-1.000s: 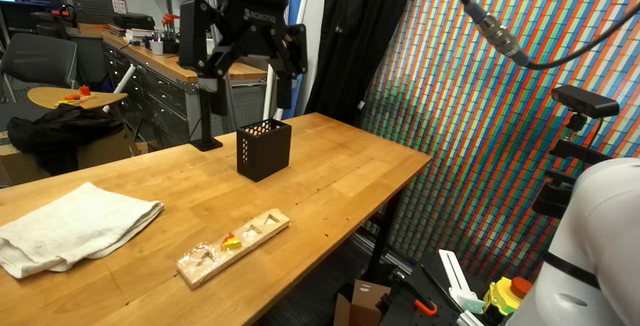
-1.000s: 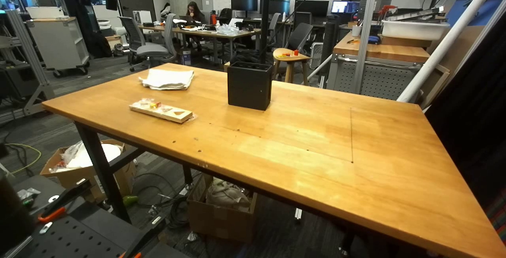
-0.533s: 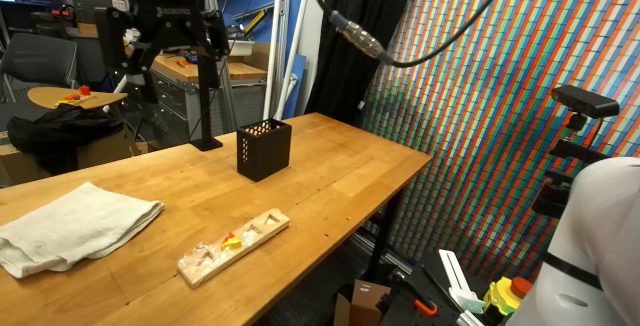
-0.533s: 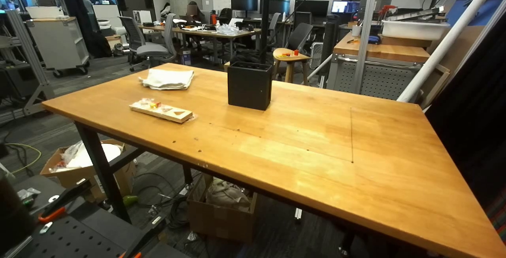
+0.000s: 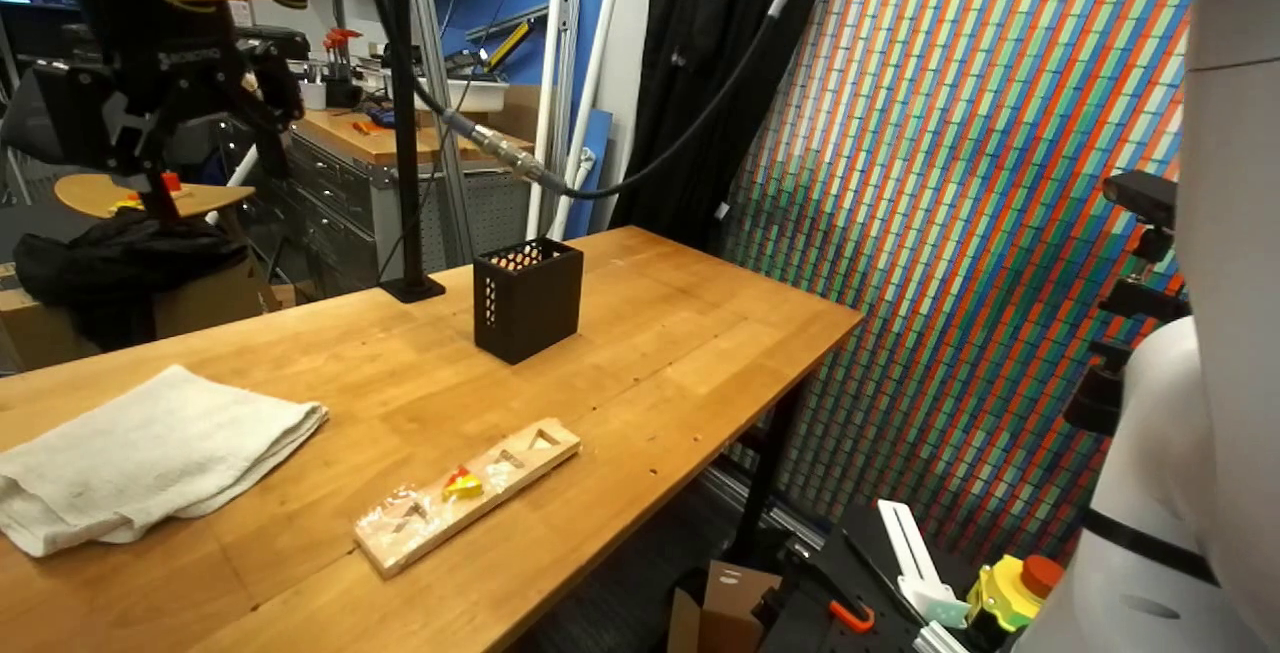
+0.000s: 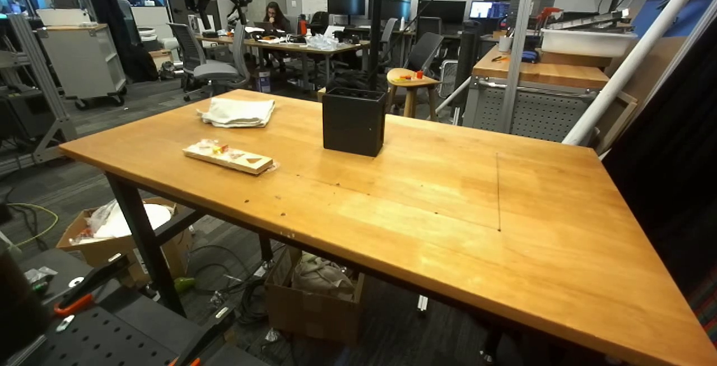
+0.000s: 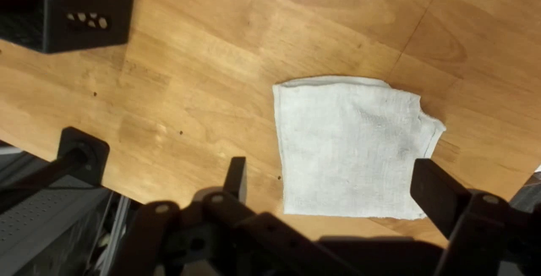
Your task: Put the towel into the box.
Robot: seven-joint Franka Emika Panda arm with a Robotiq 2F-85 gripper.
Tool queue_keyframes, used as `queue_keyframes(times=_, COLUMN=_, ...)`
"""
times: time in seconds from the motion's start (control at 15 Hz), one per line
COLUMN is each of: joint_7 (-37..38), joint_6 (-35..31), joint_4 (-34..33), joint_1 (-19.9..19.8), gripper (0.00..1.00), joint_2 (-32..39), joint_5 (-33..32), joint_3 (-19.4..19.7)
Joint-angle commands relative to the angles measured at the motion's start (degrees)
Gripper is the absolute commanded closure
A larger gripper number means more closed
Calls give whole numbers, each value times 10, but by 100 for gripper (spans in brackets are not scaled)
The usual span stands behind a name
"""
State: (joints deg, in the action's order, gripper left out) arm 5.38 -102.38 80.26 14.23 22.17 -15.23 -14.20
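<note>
The towel (image 5: 160,458) is a cream cloth folded into a rough rectangle, flat on the wooden table. Its folded edges also show on the towel (image 6: 238,112) at the table's far side. To its side stands the black box (image 5: 530,303), upright, open at the top, with a perforated side. Part of the box (image 7: 88,18) appears at the top left of the wrist view. My gripper (image 5: 215,183) hangs high above the table. In the wrist view the gripper (image 7: 329,170) is wide open, the towel showing below between its fingers, nothing held.
A pale wooden board (image 5: 470,493) with a coloured piece and plastic wrap lies near the towel. A black post (image 5: 408,253) rises from a base at the table's edge beyond the box. A cable (image 5: 500,148) with a metal connector hangs from the arm.
My gripper has travelled from above the box side of the table toward the towel side, staying open. Towel, box and board have kept their places.
</note>
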Motion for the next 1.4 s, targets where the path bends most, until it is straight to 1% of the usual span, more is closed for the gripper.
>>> queue_keyframes(times=0.0, joint_7=-63, joint_6=-1, joint_4=-120, joint_1=31, gripper=0, joint_2=92, joint_5=-8, joint_3=18)
queue_keyframes(times=0.2, joint_7=-108, joint_6=-6, joint_4=-173, joint_1=45, gripper=0, joint_2=144, joint_5=-4, joint_3=27)
queue_keyframes(times=0.4, joint_7=-148, joint_6=-3, joint_4=-211, joint_1=51, gripper=0, joint_2=187, joint_5=3, joint_3=31)
queue_keyframes(times=0.67, joint_7=-207, joint_6=6, joint_4=-259, joint_1=53, gripper=0, joint_2=243, joint_5=9, joint_3=32)
queue_keyframes(times=1.0, joint_7=-289, joint_6=-4, joint_4=-312, joint_1=53, gripper=0, joint_2=324, joint_5=7, joint_3=34)
queue_keyframes(times=1.33, joint_7=-331, joint_6=-11, joint_4=-357, joint_1=52, gripper=0, joint_2=402, joint_5=14, joint_3=35)
